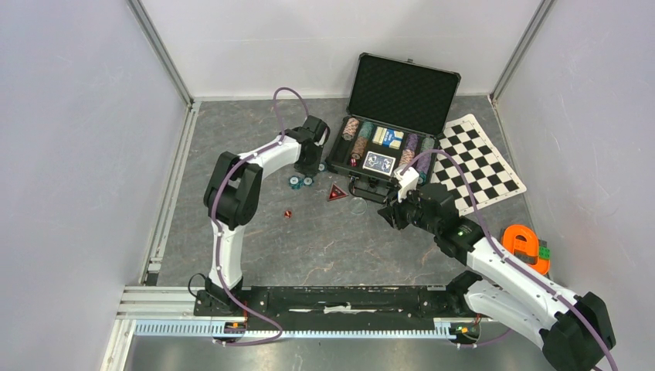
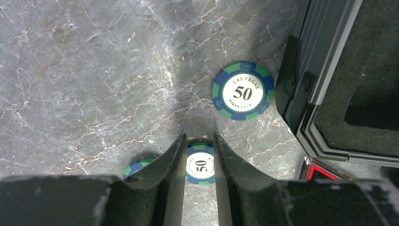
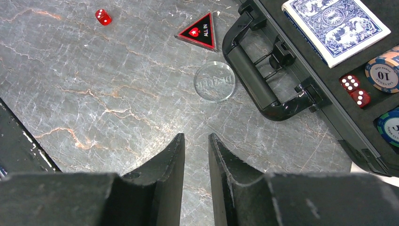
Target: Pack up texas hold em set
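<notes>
Left gripper (image 2: pixel 198 137) narrowly apart, flanking a green-blue chip (image 2: pixel 201 165) — clamped or not, unclear — right gripper (image 3: pixel 195 136) slightly apart, empty.

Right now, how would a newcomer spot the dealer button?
Start at the open black case. Just off its carrying handle, beside the red triangular All In marker, lies the dealer button. It alone is a clear, colourless disc.

The left arm (image 1: pixel 232 193) rose from its base, bent at the elbow and reached forward to the right. The left gripper (image 2: pixel 197 141) pointed down, its two fingers (image 2: pixel 171 160) a little apart. The right arm (image 1: pixel 494 263) lay low and stretched forward to the left. The right gripper (image 3: pixel 196 139) tipped down, its fingers a little apart and holding nothing.
</notes>
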Controlling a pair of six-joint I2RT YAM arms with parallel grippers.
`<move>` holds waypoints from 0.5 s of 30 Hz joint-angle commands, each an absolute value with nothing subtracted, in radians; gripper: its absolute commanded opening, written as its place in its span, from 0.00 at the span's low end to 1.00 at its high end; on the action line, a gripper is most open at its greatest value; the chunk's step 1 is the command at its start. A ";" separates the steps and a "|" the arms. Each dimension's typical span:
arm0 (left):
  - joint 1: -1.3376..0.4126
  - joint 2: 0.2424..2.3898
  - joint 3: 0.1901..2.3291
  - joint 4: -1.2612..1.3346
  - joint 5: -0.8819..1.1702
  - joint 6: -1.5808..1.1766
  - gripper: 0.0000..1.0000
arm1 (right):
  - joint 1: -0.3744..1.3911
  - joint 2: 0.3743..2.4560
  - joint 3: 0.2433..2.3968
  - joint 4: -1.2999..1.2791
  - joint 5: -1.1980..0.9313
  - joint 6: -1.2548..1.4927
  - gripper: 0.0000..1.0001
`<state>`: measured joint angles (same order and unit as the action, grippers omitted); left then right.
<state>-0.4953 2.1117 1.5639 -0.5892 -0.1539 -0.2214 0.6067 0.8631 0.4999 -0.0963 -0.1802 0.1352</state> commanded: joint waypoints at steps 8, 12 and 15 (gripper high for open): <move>-0.500 1.949 1.577 -0.613 -0.156 -0.265 0.53 | 0.607 0.878 0.505 -0.078 -0.179 0.119 0.31; -0.505 1.831 1.476 -0.539 -0.160 -0.302 0.67 | 0.607 0.900 0.499 -0.053 -0.178 0.113 0.35; -0.506 1.715 1.364 -0.489 -0.186 -0.326 0.99 | 0.607 0.913 0.499 -0.038 -0.160 0.117 0.41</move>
<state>-0.4995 1.8790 1.4620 -0.5690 -0.1551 -0.2615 0.6067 0.9009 0.4995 -0.0959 -0.1795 0.1265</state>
